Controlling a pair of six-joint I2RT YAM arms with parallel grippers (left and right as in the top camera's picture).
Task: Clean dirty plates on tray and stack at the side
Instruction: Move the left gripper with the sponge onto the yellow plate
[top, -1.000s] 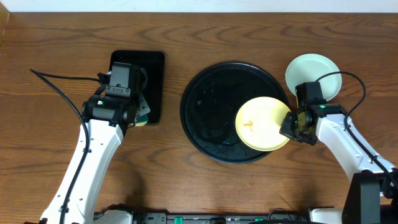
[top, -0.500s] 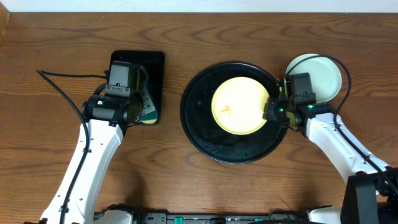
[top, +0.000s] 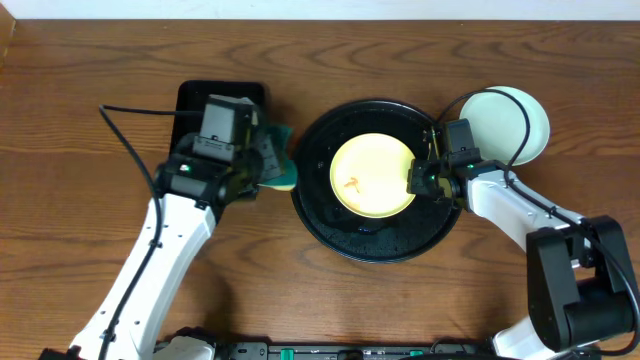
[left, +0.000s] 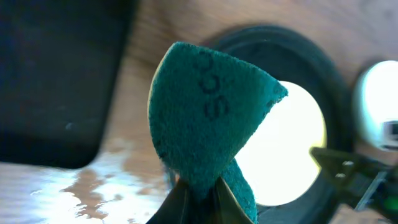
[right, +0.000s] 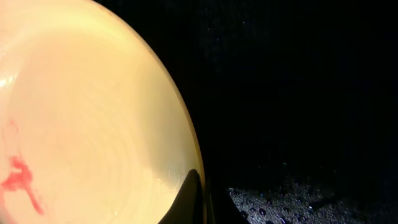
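Observation:
A pale yellow plate (top: 372, 175) with a small orange-red smear lies over the large round black tray (top: 330, 225). My right gripper (top: 417, 178) is shut on the plate's right rim; the right wrist view shows the rim (right: 186, 134) pinched between my fingers (right: 198, 202) above the wet tray (right: 298, 93). My left gripper (top: 265, 165) is shut on a green scouring sponge (top: 281, 160) just left of the tray; in the left wrist view the sponge (left: 208, 118) fills the middle, with the yellow plate (left: 292, 155) behind it. A pale mint-green plate (top: 510, 120) lies on the table to the right.
A smaller rectangular black tray (top: 195, 105) sits at the left, partly under my left arm; it also shows in the left wrist view (left: 56, 81). Wet patches lie on the wood (left: 81, 186) beside it. Cables trail from both arms.
My right gripper carried the yellow plate left, from the tray's right edge to over its middle. My left gripper carried the sponge right toward the round tray.

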